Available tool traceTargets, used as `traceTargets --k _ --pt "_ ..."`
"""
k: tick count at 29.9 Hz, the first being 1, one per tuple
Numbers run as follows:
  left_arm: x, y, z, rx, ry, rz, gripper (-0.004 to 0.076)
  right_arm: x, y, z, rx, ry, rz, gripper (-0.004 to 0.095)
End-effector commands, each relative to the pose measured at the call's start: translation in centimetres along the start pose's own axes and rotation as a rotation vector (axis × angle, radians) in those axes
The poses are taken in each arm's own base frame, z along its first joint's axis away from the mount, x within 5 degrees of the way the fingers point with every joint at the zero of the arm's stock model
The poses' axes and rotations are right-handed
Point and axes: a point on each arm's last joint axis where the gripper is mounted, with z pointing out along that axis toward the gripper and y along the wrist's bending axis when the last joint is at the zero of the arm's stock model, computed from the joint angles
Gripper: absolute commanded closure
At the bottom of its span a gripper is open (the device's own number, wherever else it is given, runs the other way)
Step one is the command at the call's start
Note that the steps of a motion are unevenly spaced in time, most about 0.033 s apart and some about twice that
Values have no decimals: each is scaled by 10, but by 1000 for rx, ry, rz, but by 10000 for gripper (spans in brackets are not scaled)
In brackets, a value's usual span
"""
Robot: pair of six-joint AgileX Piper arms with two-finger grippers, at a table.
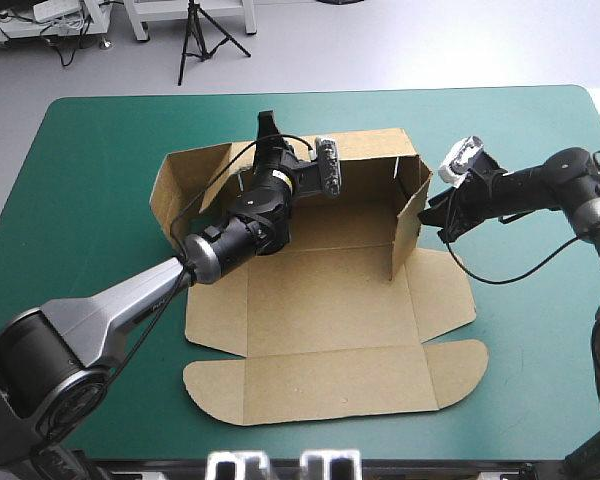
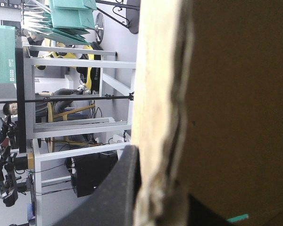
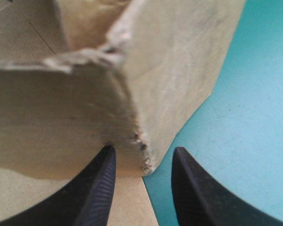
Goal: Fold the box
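Roughly mid-counter: the brown box, a cut sheet of corrugated cardboard, sits partly set up on the teal-green covered counter. Its far long wall stands upright and so does the short wall on the right side. The left side flap leans outward. The near panels and the long rounded lid flap lie flat toward the near edge, and one more flap lies flat on the right.

The left pincer, two broad black fin-shaped fingers, comes in over the box floor from the near left and sits at the top edge of the far wall, toward its left part. In the left wrist view the raw board edge of the brown box runs straight through the left pincer. One black finger lies against the wall's outer face and the other shows only as a dark bit on the inner side. It is closed down on that wall, gripping it.

The right pincer is just outside the raised right wall, at its near end. In the right wrist view the fingers of the right pincer are spread apart and clamp nothing. A frayed corner of the brown box pokes in between the tips, close to the finger on the box side and clear of the other. Bare counter shows beside it.
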Motion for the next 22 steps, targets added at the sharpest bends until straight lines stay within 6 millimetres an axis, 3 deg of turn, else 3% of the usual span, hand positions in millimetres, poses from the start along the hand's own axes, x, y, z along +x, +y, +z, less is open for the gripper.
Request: traceTargets --k 1,8,22 --pt "2 19 -13 -46 4 -35 732 -23 5 -13 81 -62 -63 537" --pt "2 19 -13 -46 6 18 732 -39 19 0 77 -84 -158 537" --pt "1 19 -13 -46 -4 23 732 -53 28 1 0 -217 -63 537"
